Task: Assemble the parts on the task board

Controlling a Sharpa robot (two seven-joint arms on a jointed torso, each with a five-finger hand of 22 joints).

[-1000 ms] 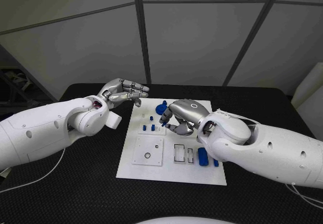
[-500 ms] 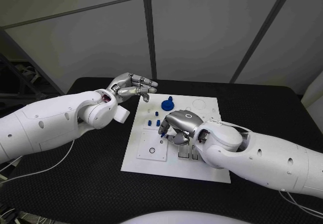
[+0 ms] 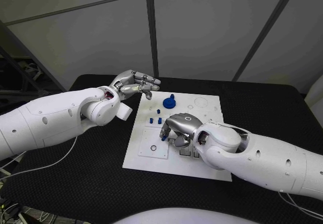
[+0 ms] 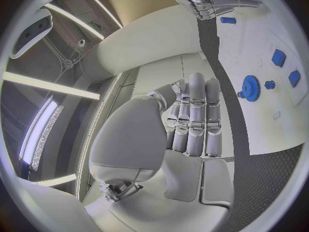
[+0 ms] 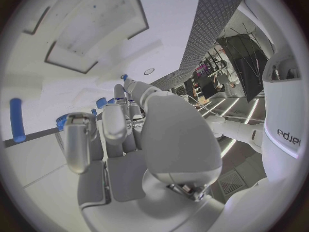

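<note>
Head view: the white rectangular task board (image 3: 176, 161) lies mid-table, a round blue gear part (image 3: 168, 101) near its far end. The silver left hand (image 3: 135, 85) hovers beyond the board's far-left corner, fingers curled, empty. The silver right hand (image 3: 179, 129) curls down over the board's middle; its hold I cannot tell.

Left wrist view: the left hand's (image 4: 193, 121) fingers lie together, holding nothing.

Right wrist view: the right hand's (image 5: 122, 123) fingers bend toward the board.

right robot hand (image 3: 178, 130) curled low over white task board (image 3: 151, 161), blue parts (image 3: 168, 101) beyond, left robot hand (image 3: 135, 85) raised beside board, black bench (image 3: 80, 186)
</note>
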